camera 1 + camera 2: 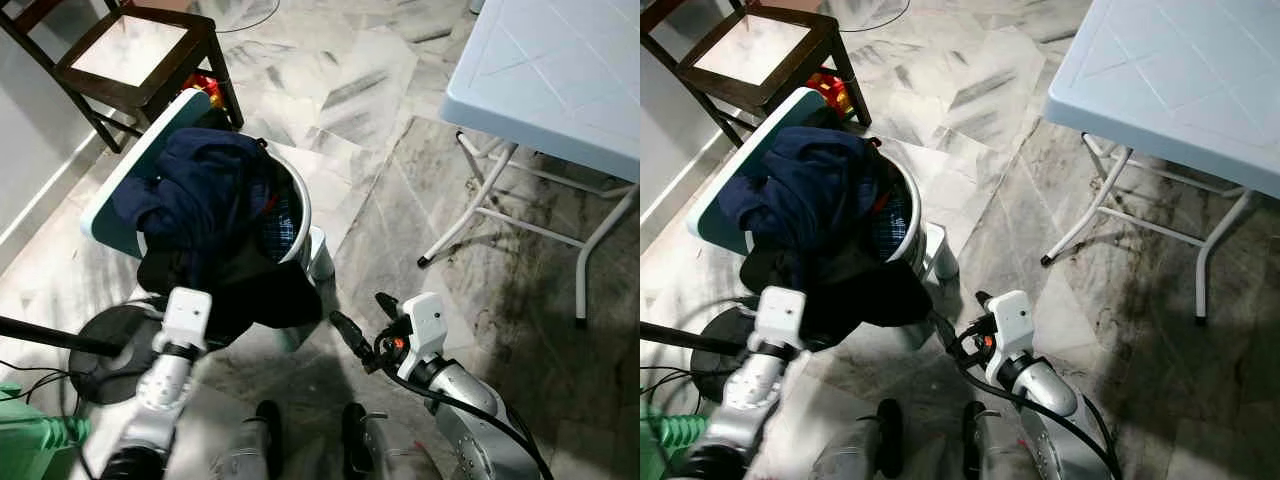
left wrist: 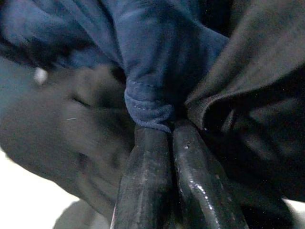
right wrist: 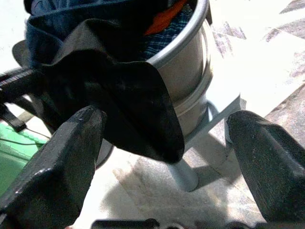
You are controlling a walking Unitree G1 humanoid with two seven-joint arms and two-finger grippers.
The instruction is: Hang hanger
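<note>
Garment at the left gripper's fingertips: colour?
Dark navy blue garment; left wrist view shows it best.

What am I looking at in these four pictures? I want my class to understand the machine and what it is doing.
A walking robot looks down at a floor. The two wide pictures come from its head camera; the two close ones from cameras on its wrists. Before it stands a tub heaped with clothes, a blue garment on top and a black cloth hanging over the rim. A chair and a white table stand nearby. The left claw is pressed shut against the blue garment's edge; whether it grips it is unclear. The right claw is open beside the tub, holding nothing.
</note>
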